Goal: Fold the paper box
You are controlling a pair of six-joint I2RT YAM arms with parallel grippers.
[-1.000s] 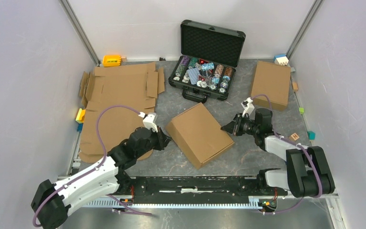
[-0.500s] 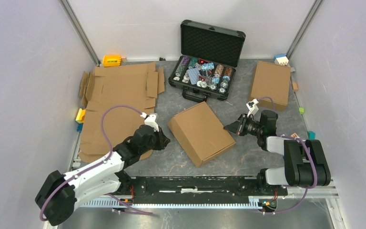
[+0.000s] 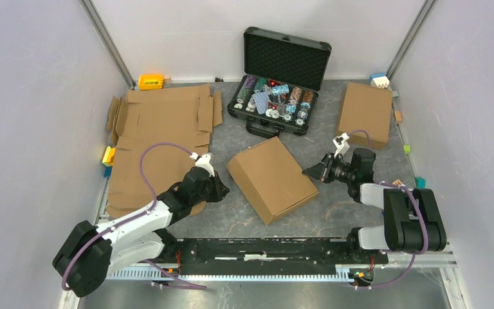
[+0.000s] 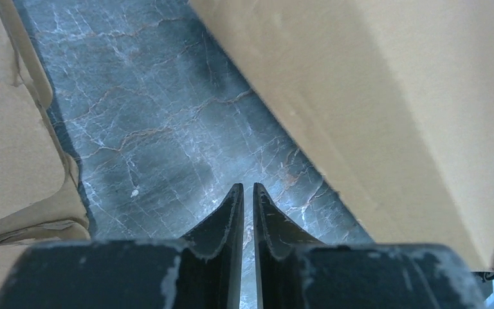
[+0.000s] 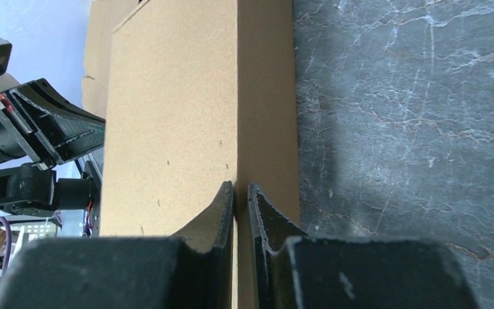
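The paper box (image 3: 270,179) lies closed in the middle of the table, turned at an angle. My left gripper (image 3: 222,190) sits low just left of it, jaws shut with only a thin slit and nothing between them. In the left wrist view that gripper (image 4: 244,187) hovers over bare marbled table, apart from the box wall (image 4: 392,96) on the right and flat cardboard on the left. My right gripper (image 3: 309,172) is shut too, pointing at the box's right edge. Seen from the right wrist, its tips (image 5: 240,185) line up with the edge between the box's top and side (image 5: 186,116).
Flat brown cardboard sheets (image 3: 161,122) cover the left side, their edge close to my left arm (image 4: 13,129). An open black case of chips (image 3: 276,90) stands at the back. Another folded box (image 3: 365,114) lies back right. Small coloured blocks (image 3: 399,185) sit along both walls.
The right gripper has drawn back a little to the right and its jaws have narrowed. The left arm has pulled slightly toward its base. The box has barely shifted.
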